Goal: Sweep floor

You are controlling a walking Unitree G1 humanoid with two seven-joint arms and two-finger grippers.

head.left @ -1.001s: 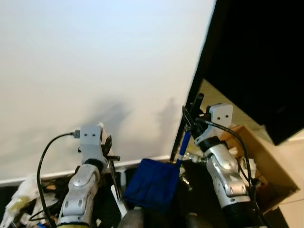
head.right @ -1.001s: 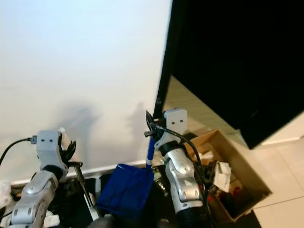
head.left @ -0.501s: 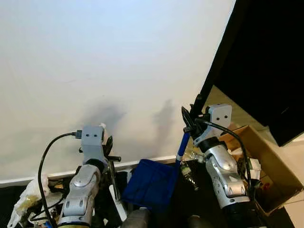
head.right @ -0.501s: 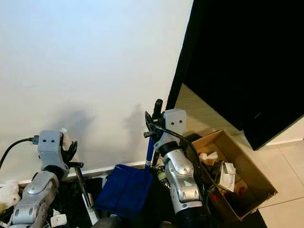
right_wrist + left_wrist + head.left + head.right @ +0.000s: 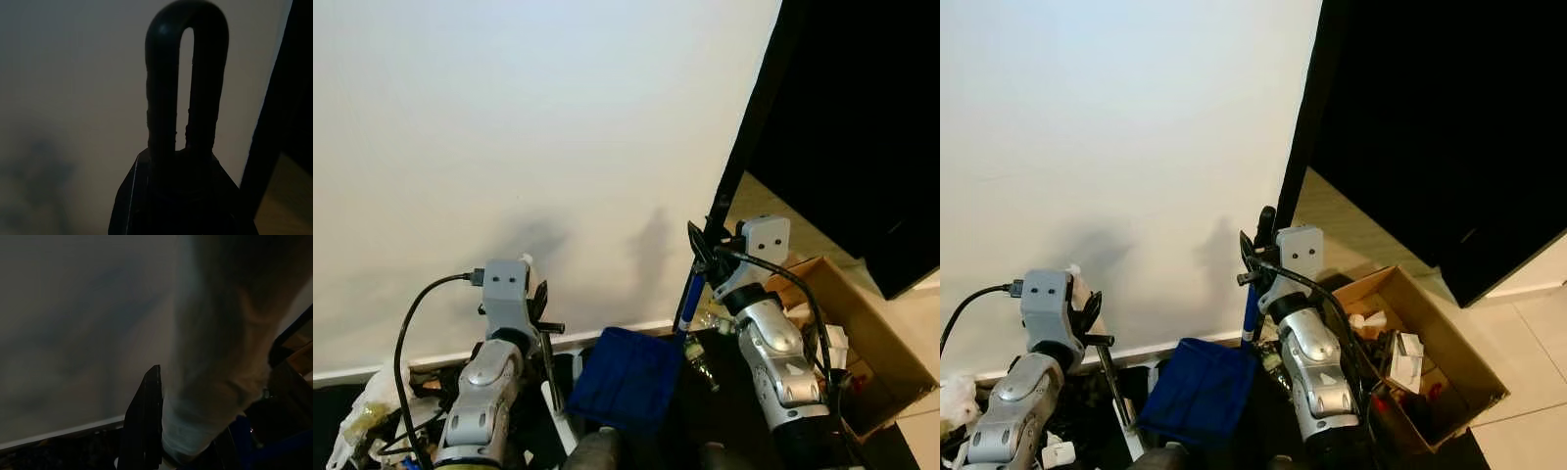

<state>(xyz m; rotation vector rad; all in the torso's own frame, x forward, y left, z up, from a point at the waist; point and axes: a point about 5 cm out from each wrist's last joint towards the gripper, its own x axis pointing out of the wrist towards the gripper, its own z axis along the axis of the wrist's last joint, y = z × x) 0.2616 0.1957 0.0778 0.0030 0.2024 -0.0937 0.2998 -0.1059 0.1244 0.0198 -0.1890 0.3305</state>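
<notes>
My left gripper (image 5: 532, 296) is shut on the broom handle (image 5: 546, 354), a thin dark rod with a pale top end that looms blurred in the left wrist view (image 5: 210, 382) beside one black finger (image 5: 146, 426). My right gripper (image 5: 703, 251) is shut on the dustpan handle (image 5: 686, 299), a blue rod ending in a black loop (image 5: 186, 73). The blue dustpan (image 5: 626, 379) hangs low between my two arms, close to the white wall (image 5: 509, 127). The broom's head is hidden below.
A tall black panel (image 5: 862, 117) stands on the right. Under it sits an open cardboard box (image 5: 867, 338) with odds and ends. A bottle (image 5: 697, 354) and other litter lie by the skirting, and a plastic bag (image 5: 362, 416) lies at the left.
The black panel's edge has shifted a little sideways. Both grippers keep the same hold, and the dustpan hangs in the same place between the arms.
</notes>
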